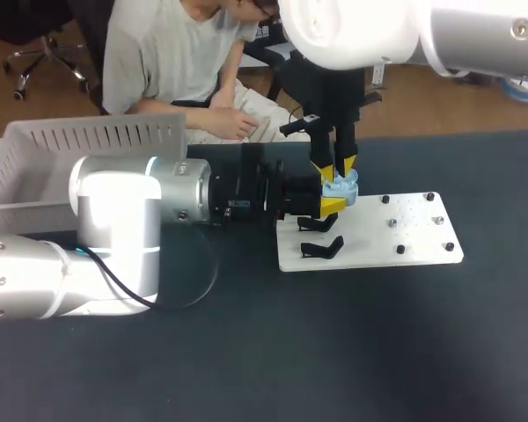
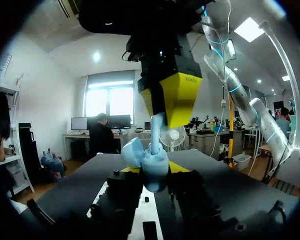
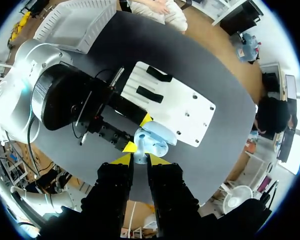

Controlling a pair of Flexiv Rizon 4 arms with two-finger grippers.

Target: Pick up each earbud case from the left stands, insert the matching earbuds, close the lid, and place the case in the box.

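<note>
The left gripper [image 1: 333, 199] is closed on the light blue earbud case [image 1: 341, 186], one yellow tip at each side of it, and holds it well above the white board [image 1: 405, 242]. The right gripper [image 3: 140, 159] comes down from above, and its two yellow tips stand close together on a small pale earbud [image 2: 155, 135], whose stem reaches down into the case. The lid of the case is open and tilted to one side. On the board, beside the left gripper, lie two black stands [image 1: 321, 247], and the far part of the board carries several small black pegs [image 1: 392, 223]. The white slatted box [image 1: 88, 141] stands at the left edge of the dark table [image 1: 334, 352], well apart from the case. In the head view the thick silver body of the left arm [image 1: 132, 229] lies between the box and the board and hides the table under it, and the right arm [image 1: 378, 35] covers the area above the case. There is small dark print on the yellow finger of the right gripper in the left wrist view, but it is too small to read. Only the left wrist view shows the earbud stem entering the case. Both wrist views show both tips of the left gripper against the sides of the case.
</note>
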